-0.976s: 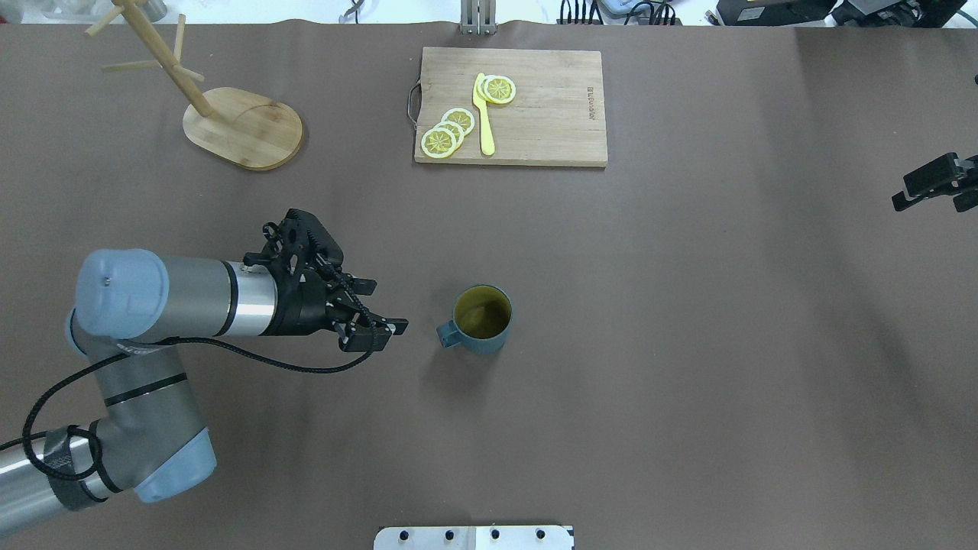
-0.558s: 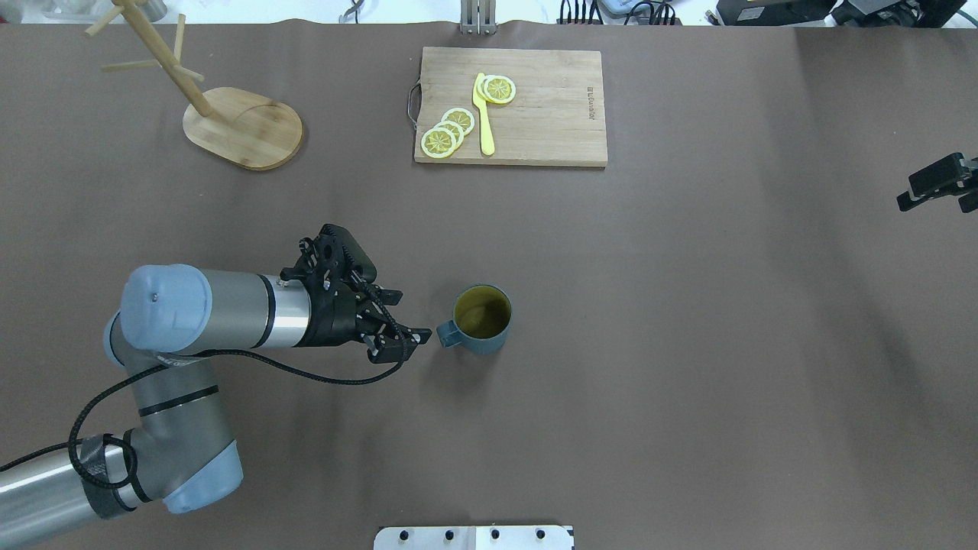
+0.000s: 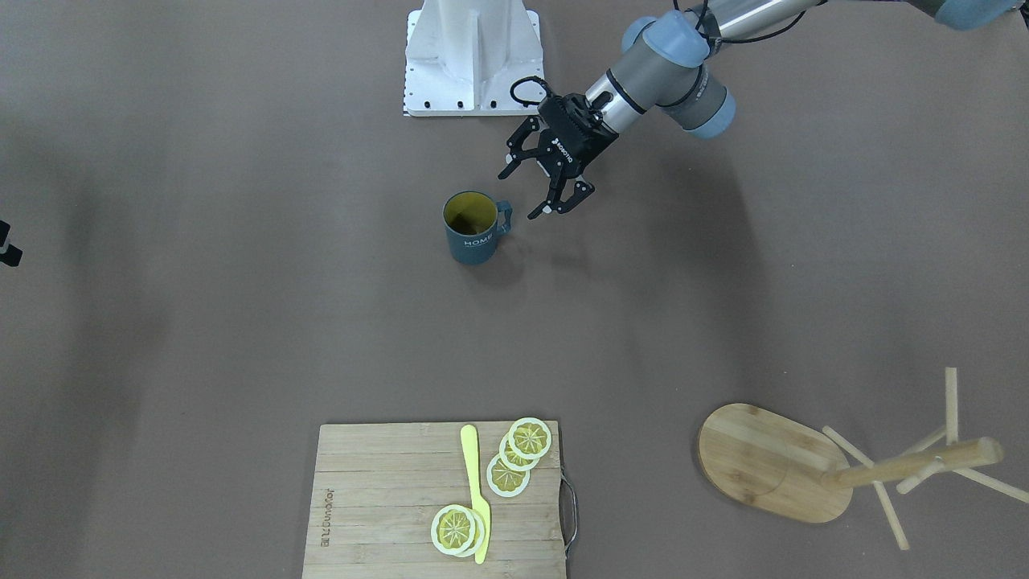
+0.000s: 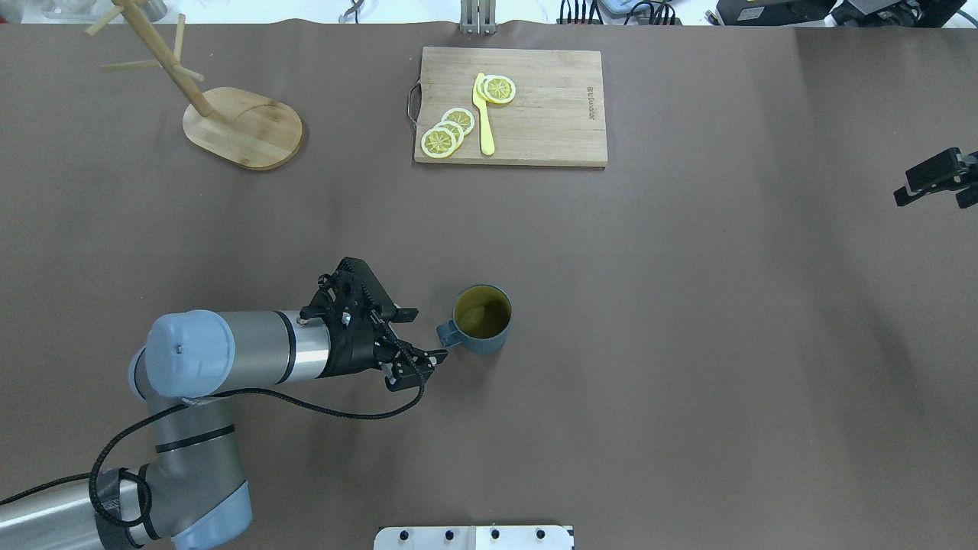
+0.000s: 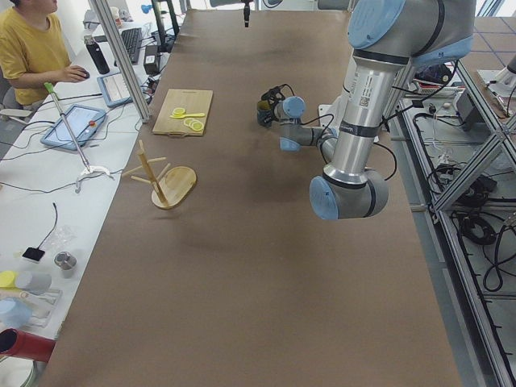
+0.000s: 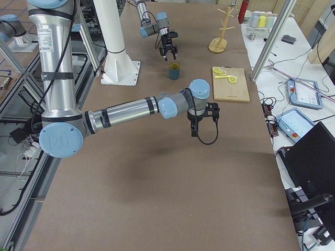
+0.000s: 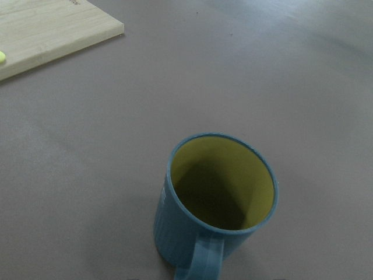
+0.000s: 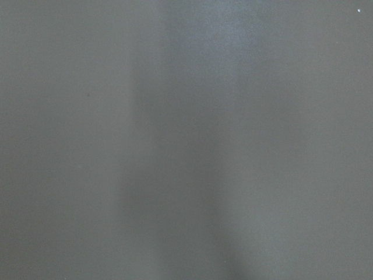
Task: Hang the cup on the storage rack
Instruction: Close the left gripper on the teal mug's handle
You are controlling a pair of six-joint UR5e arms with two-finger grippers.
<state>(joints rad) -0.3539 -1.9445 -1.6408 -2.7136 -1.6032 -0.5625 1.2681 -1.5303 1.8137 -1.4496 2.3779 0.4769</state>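
Upright near the middle of the matte brown table cover (image 4: 688,344): a dark teal-blue mug (image 4: 482,319) with a yellow-olive inside, cylindrical, with a loop handle and white "HOME" lettering. The handle faces the black left gripper (image 4: 424,334), whose jaws are spread wide just beside it, not touching. The light wooden mug tree (image 4: 244,126) — oval bamboo base, round post, thin dowel pegs — stands well apart. The right gripper (image 4: 934,179) is at the table's edge; it is spread wide.
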